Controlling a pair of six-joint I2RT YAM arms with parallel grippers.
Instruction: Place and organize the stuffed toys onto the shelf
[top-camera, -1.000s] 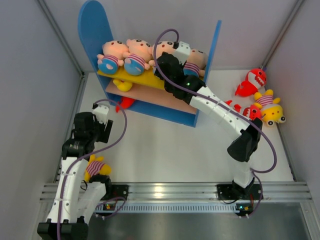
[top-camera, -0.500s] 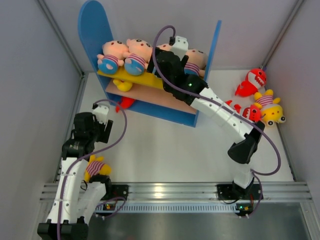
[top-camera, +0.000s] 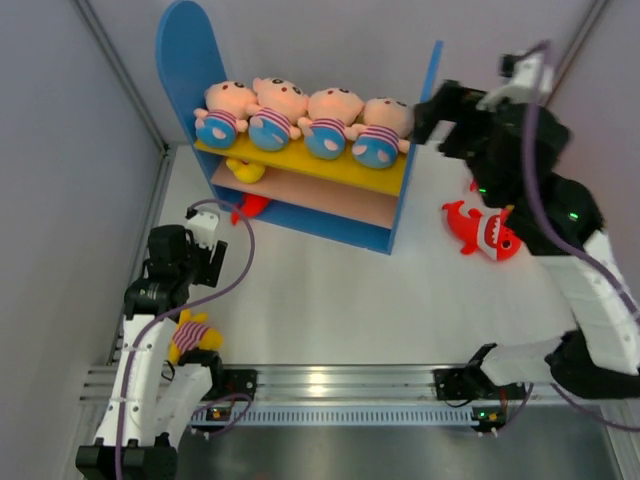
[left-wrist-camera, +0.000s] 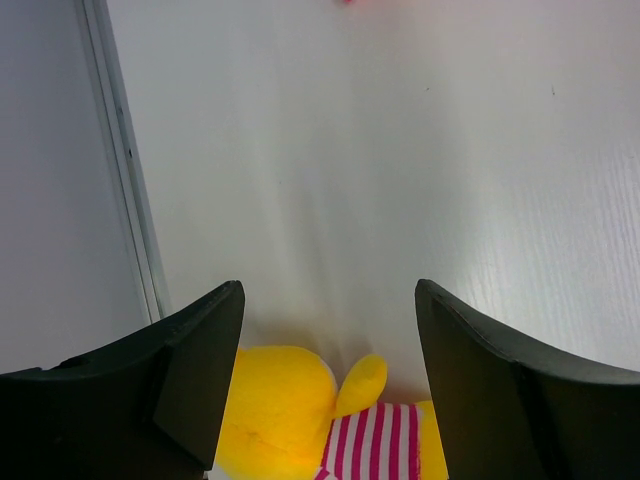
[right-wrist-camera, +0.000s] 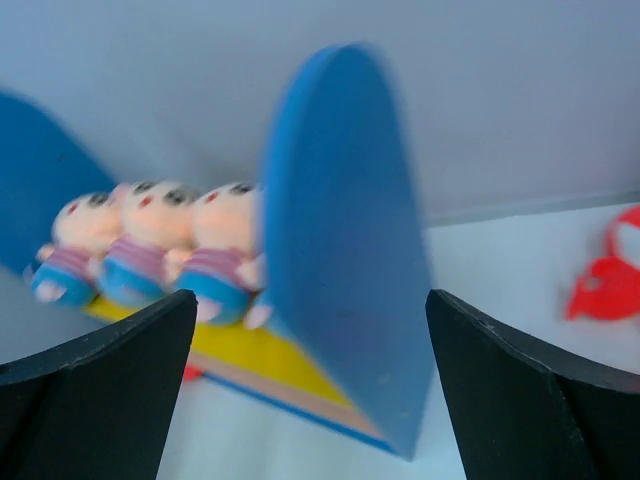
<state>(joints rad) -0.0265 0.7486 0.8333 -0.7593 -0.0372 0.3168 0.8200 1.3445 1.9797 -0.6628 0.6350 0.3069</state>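
The shelf (top-camera: 404, 205) stands at the back of the table. Several baby dolls (top-camera: 300, 118) sit in a row on its yellow upper board (top-camera: 300, 162). A yellow toy (top-camera: 244, 170) lies on the lower board, and a red shark (top-camera: 252, 206) shows at the shelf's left foot. Another red shark (top-camera: 482, 229) lies on the table to the right. My right gripper (top-camera: 432, 112) hangs open and empty beside the shelf's right panel (right-wrist-camera: 345, 250), with the dolls (right-wrist-camera: 150, 255) beyond. My left gripper (left-wrist-camera: 328, 290) is open over a yellow striped-shirt toy (left-wrist-camera: 285, 410), which lies near its base (top-camera: 190, 335).
Grey enclosure walls (top-camera: 60, 200) close in both sides, and a metal rail (top-camera: 330, 380) runs along the near edge. The right arm (top-camera: 590, 280) covers the table's far right side. A red toy (right-wrist-camera: 610, 285) shows at the right of the right wrist view.
My right gripper opened, left the fourth doll on the upper board, and drew back up and to the right, out of the shelf. The left arm has not moved.
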